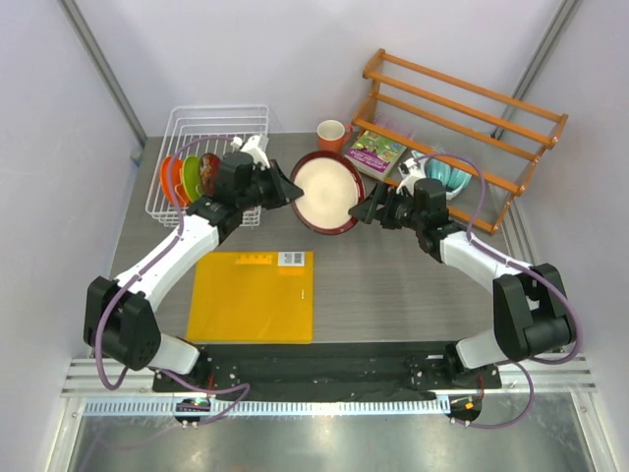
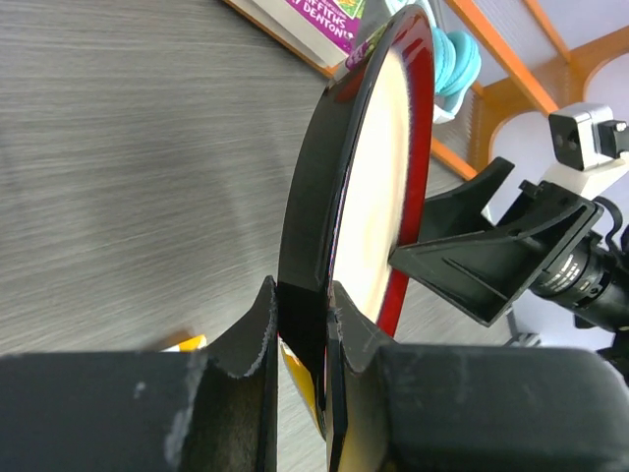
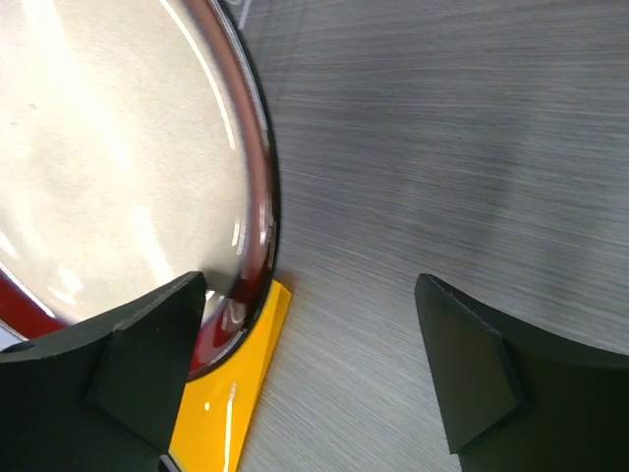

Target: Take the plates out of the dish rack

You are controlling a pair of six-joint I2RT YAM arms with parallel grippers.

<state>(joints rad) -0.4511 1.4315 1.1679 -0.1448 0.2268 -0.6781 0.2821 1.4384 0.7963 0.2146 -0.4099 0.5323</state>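
Plate, round, glossy, cream-faced, pinched by left hand.

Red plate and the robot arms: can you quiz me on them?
1. True or false: the left gripper clamps the red plate by its rim.
2. Which stand in the rack? A: green plate and orange plate. B: two blue bowls. C: nothing.
3. Fill in: the right gripper is ____ (open or shut).
Key: 1 true; 2 A; 3 open.
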